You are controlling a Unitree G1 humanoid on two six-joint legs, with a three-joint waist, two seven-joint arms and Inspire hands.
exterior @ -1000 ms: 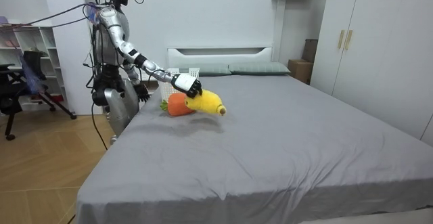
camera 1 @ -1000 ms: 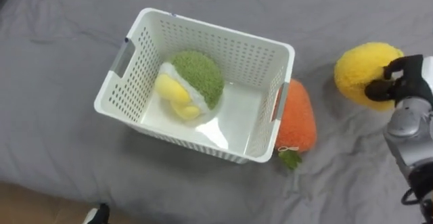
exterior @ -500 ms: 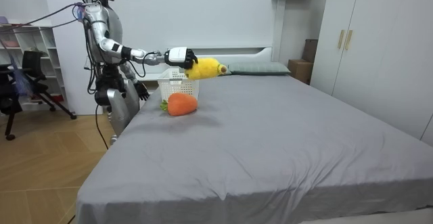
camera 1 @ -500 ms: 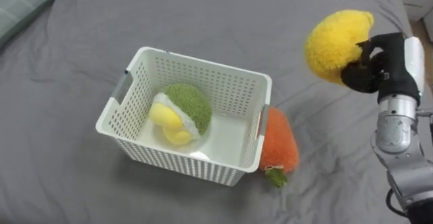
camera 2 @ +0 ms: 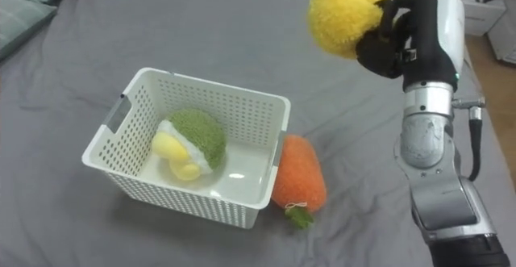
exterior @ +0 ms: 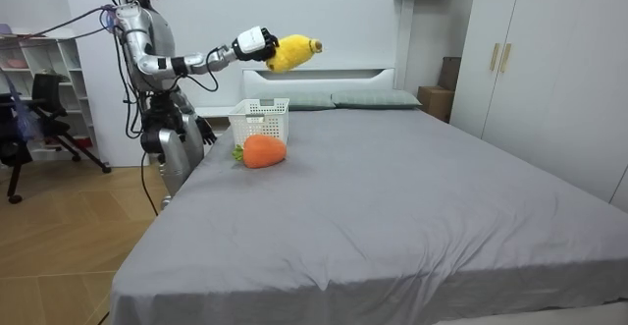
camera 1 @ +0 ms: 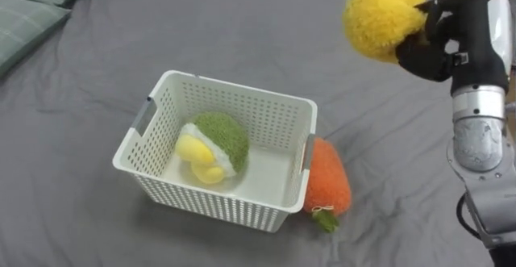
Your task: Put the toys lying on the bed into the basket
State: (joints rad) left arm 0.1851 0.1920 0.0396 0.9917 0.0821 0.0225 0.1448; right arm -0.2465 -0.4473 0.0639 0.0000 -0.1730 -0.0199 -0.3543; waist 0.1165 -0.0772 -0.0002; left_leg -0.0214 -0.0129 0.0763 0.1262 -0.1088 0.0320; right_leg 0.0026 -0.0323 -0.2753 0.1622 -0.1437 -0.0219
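Yellow plush point(camera 1: 380, 15) held aloft, right robot hand point(camera 1: 439, 39)

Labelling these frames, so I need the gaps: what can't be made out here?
Yellow plush toy: top cut off by the eye views' upper edge; right hand covers its side.
Carrot toy: one flank hidden behind the basket wall.
Green-and-yellow toy: underside hidden, lying in the basket.
Left hand: too small in the room view.
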